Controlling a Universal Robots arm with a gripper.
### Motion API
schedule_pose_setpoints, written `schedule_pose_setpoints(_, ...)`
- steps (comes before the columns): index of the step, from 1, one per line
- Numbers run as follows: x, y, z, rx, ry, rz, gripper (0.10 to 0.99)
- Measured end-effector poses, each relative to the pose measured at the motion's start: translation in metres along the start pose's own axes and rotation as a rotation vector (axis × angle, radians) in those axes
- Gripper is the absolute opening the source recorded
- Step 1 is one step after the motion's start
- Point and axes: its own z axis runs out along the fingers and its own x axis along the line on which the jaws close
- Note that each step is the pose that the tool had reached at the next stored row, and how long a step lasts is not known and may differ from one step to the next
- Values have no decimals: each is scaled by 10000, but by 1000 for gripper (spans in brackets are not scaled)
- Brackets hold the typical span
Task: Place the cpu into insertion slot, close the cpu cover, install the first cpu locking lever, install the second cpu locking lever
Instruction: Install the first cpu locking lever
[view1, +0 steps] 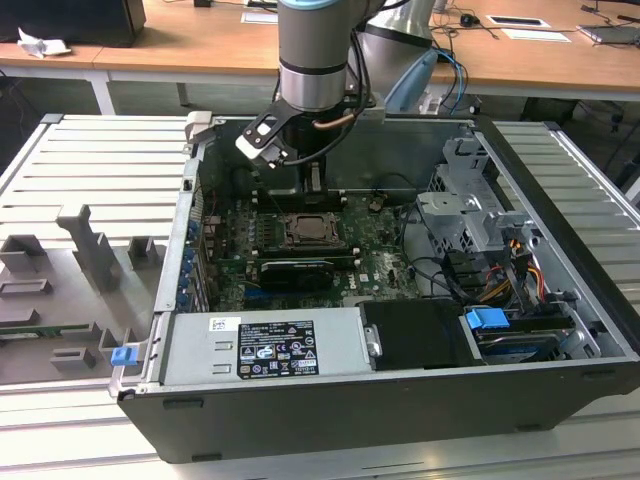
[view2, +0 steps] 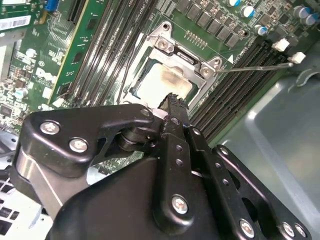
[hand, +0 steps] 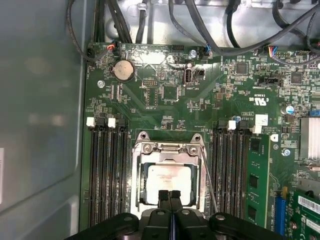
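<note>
Inside the open computer case (view1: 560, 300), the single robot arm (view1: 312, 60) reaches down over the green motherboard (hand: 210, 107). Its gripper (hand: 170, 195) hangs just above the insertion slot (view1: 290, 232). The two black fingertips (view2: 173, 102) are pressed together, with nothing visible between them.

One cpu (hand: 167, 180) lies flat in the slot, and its pale metal top shows through the square window of the one cpu cover (hand: 170, 149). That silvery frame lies down over the chip.

One thin wire lever (view2: 255, 67) angles away from a corner of the socket, across the memory slots beside it. In the first wrist view the same wire slants along one side of the frame.

Two banks of black memory slots (hand: 106, 175) flank the socket, one on each side. One round coin battery (hand: 123, 70) sits further up the board.

In the exterior view, one black graphics card (view1: 295, 272) lies just in front of the socket. A grey power supply (view1: 265, 345) sits nearer the camera, and a grey drive cage (view1: 465, 215) stands at the exterior view's right. Outside the case, at the exterior view's left, a grey fixture tray (view1: 60, 300) rests on the ribbed table (view1: 100, 160).
</note>
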Motion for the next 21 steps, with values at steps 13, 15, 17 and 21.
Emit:
schedule_pose_setpoints(13,1,10,-262,5,31,-804,106)
schedule_pose_setpoints(15,1,10,-262,6,39,-997,106)
schedule_pose_setpoints(17,2,10,-261,7,44,-1122,106)
schedule_pose_setpoints(21,1,10,-262,9,60,-1546,106)
